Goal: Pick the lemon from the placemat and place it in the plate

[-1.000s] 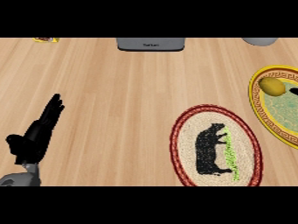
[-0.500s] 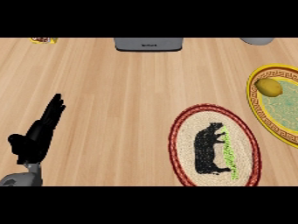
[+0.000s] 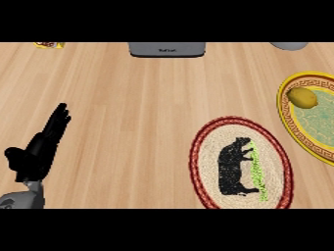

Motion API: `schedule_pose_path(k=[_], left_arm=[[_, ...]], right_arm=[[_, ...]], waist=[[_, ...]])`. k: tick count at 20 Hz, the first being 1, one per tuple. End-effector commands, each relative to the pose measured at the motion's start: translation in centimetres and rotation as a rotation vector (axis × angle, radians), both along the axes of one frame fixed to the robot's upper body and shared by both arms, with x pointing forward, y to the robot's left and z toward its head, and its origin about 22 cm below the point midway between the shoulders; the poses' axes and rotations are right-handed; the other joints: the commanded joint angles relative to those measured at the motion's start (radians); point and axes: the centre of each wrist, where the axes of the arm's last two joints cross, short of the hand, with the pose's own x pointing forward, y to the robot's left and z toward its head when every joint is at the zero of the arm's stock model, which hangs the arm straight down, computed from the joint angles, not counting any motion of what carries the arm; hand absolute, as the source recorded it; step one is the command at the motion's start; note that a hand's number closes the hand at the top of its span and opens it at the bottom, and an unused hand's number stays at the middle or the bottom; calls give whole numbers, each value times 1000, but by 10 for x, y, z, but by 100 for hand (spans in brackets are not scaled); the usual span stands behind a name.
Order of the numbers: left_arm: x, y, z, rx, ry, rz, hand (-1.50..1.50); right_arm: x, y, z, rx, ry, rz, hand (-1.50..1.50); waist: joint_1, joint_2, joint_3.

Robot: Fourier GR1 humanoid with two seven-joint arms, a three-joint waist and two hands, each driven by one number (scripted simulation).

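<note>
So the lemon (image 3: 302, 97) is seen sitting in the plate (image 3: 321, 79), tucked into the upper left part just inside the yellow patterned rim. It's not being held by anything. The plate is cut off by the right edge of the view. The oval placemat (image 3: 273, 162), red-bordered with a black animal printed on it, is laid just beside the plate, down and to the left. Whether the two edges touch can't really be told.

Well apart from all that, the left hand (image 3: 42, 148) is parked near the lower left corner on the wooden counter (image 3: 140, 108), fingers kept straight and open, nothing gripped.

Along the top edge, a grey box (image 3: 166, 49), a grey rounded thing (image 3: 291, 45) and a small yellow item (image 3: 48, 44) are partly shown.
</note>
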Motion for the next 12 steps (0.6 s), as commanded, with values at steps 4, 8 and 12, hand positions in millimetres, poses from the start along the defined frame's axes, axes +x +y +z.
schedule_pose_path(k=[4, 8, 12], left_arm=[[10, -22, 10, -4, -9, -4, 0], [-8, -9, -1, -1, 2, -12, 0], [4, -24, -2, -1, 7, -22, 0]], right_arm=[[-49, -23, -6, -23, 13, 52, -150], [-84, -18, -37, -73, 36, 90, -150], [-71, -20, -28, -92, 47, 55, -150]], waist=[[10, 1, 2], [9, 0, 2], [13, 3, 4]])
